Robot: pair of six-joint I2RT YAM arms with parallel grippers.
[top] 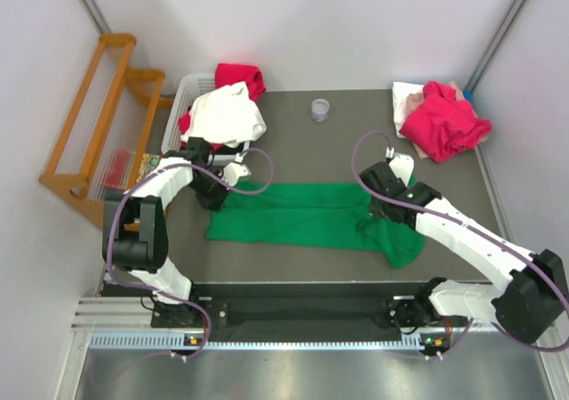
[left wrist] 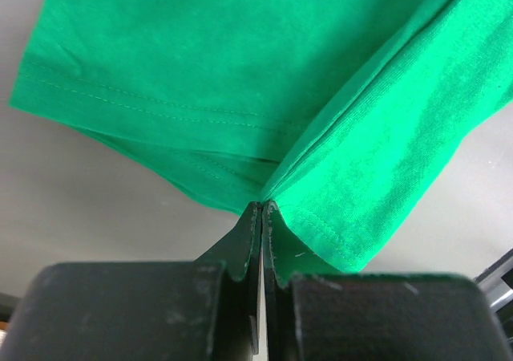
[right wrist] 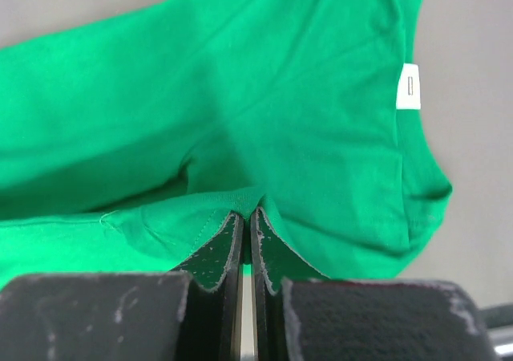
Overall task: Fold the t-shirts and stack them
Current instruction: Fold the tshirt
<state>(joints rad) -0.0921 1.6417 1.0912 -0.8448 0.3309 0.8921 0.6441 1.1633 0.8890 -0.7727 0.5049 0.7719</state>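
Left gripper (left wrist: pixel 262 206): jaws pressed together, a pinch of green hem caught between the tips. The stitched edge of the green t-shirt (left wrist: pixel 240 64) fans out from the pinch, with a doubled layer to the left and a ribbed band running up to the right. Grey table (left wrist: pixel 88 200) shows under the cloth on both sides.

Right gripper (right wrist: pixel 246 212): jaws likewise closed, nipping a folded green edge. Beyond the tips the cloth spreads wide with soft creases. A small white label (right wrist: pixel 409 86) sits on the shirt at the upper right of that wrist view.

Top view: the green t-shirt lies as a long band across the middle of the table, stretched between the 2 grippers. The left gripper is at its left end, the right gripper near its right end. A flap of green trails toward the near edge past the right gripper. The near long edge lies flat. The gripped far edge is lifted off the surface at the right gripper; whether it is at the left one, cannot tell.

Back left corner: a white basket (top: pixel 188 89), a white t-shirt (top: pixel 227 114) heaped over its rim, a red t-shirt (top: pixel 242 78) behind that.

Back right corner: a magenta t-shirt (top: pixel 442 123) crumpled on top of pale cloth (top: pixel 407 98), colour somewhere between white and pink.

Between the 2 heaps, near the back edge: 1 small clear cup (top: pixel 320 109), standing apart from everything.

On the table at its left edge: an orange wooden rack (top: pixel 98 116)
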